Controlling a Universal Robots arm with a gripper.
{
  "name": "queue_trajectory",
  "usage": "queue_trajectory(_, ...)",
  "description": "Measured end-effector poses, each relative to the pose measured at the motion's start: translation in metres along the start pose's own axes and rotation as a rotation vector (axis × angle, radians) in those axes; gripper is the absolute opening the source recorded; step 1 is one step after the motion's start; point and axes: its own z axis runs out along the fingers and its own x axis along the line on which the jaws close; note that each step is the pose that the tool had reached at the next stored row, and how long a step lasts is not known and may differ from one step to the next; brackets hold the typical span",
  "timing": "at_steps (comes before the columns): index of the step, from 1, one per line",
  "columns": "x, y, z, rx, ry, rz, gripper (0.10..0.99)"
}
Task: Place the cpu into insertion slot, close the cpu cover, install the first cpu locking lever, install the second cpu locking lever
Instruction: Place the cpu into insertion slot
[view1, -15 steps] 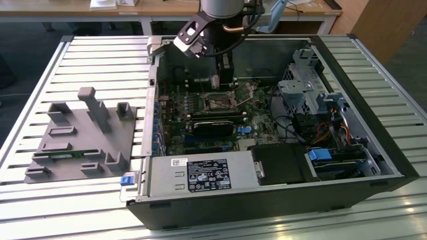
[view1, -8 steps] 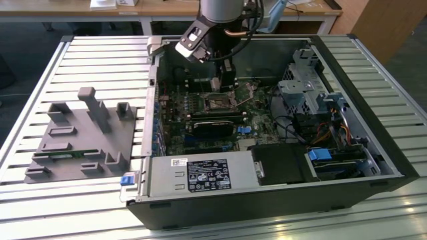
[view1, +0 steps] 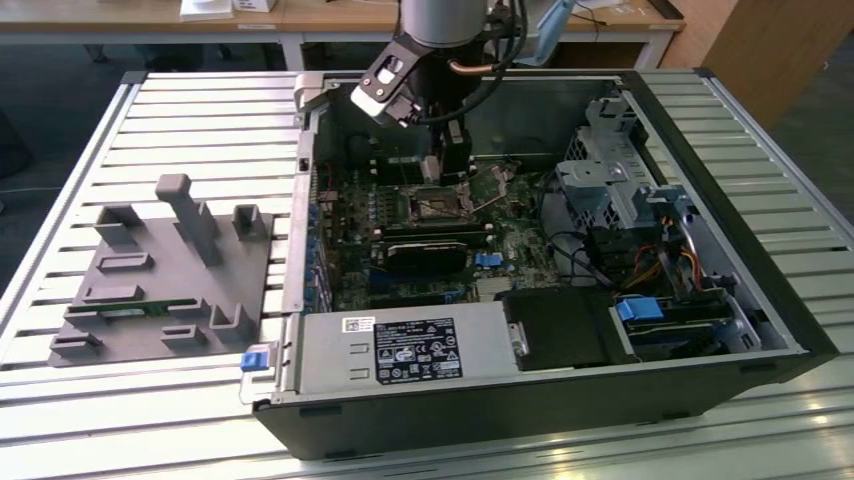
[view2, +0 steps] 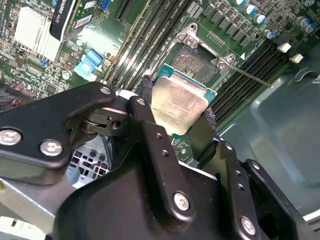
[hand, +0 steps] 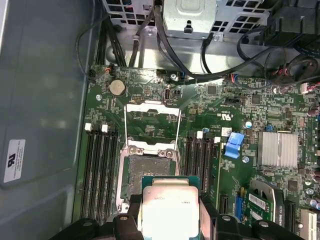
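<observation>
Pretty sure this is a robotics lab or test workshop: an open PC tower (view1: 534, 410) lies on a slatted aluminium surface (view1: 200, 120), grey parts jig (view1: 147, 290) beside it, robot arm (view1: 447, 15) overhead, wooden desks (view1: 320, 20) behind.

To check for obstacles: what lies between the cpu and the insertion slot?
Nothing; the stretch is bare in both wrist views, the cpu held in the end effector near the insertion slot.

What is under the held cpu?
The open insertion slot lies beneath the cpu in the end effector; its dull centre shows, but the cpu covers the near part.
</observation>
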Motion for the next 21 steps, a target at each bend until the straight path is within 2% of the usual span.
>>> queue_trajectory(8, 0.0000, -0.0001, 0.0016, 0.000, 0.0003, -0.002, 0.537)
queue_trajectory(14, -0.0001, -0.0004, 0.0043, 0.001, 0.0031, -0.035, 0.537)
queue_trajectory(21, -0.0001, -0.0007, 0.0081, 0.001, 0.0033, -0.037, 0.537)
